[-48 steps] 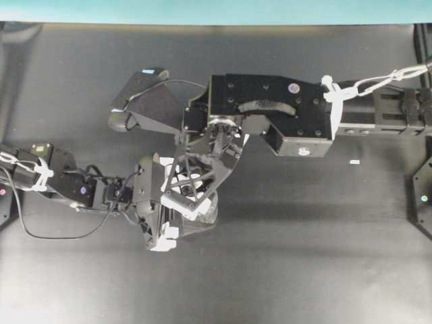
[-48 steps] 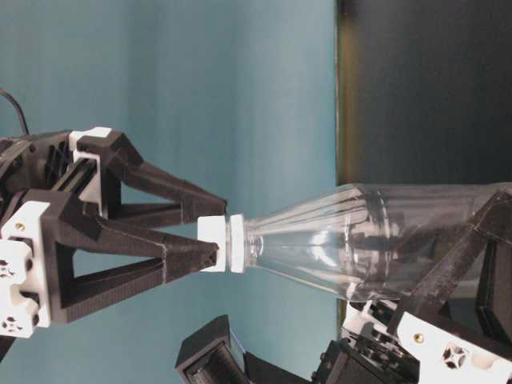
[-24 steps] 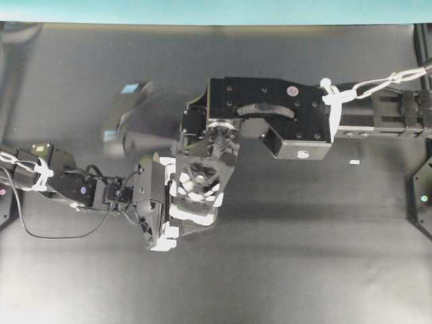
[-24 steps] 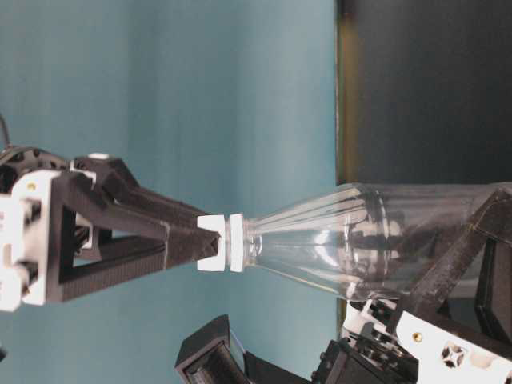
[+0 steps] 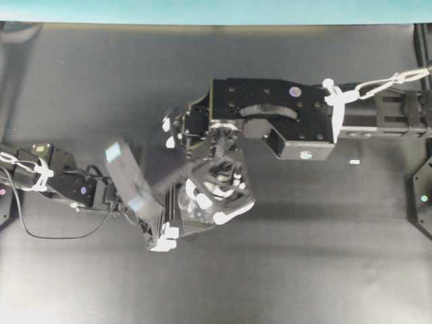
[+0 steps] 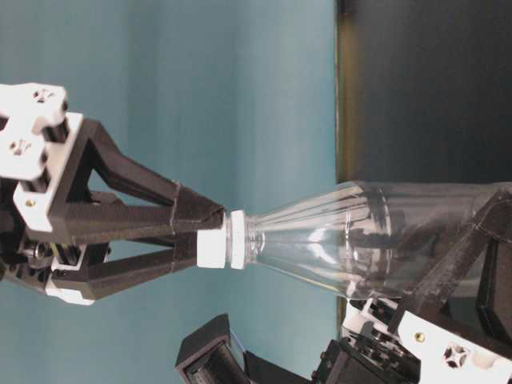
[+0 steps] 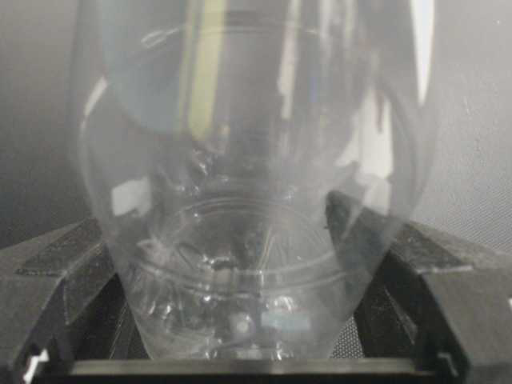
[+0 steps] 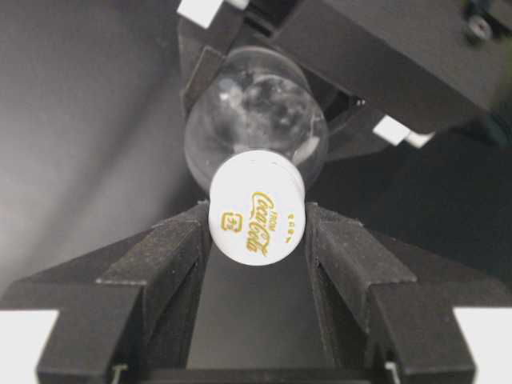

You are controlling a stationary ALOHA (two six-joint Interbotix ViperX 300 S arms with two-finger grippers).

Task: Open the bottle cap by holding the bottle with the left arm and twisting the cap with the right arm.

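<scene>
The clear, thin-walled plastic bottle looks light and crushable; left gripper clamps its body, right gripper pinches the small white cap at three and nine o'clock.

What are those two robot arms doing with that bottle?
They are trying to unscrew it. The left gripper holds the clear bottle by its wide body, with one finger on each side. The right gripper has closed its two black fingers on the little white bottle cap, which has gold writing on top. The cap sits on the bottle's neck, so the bottle is not open yet.
</scene>
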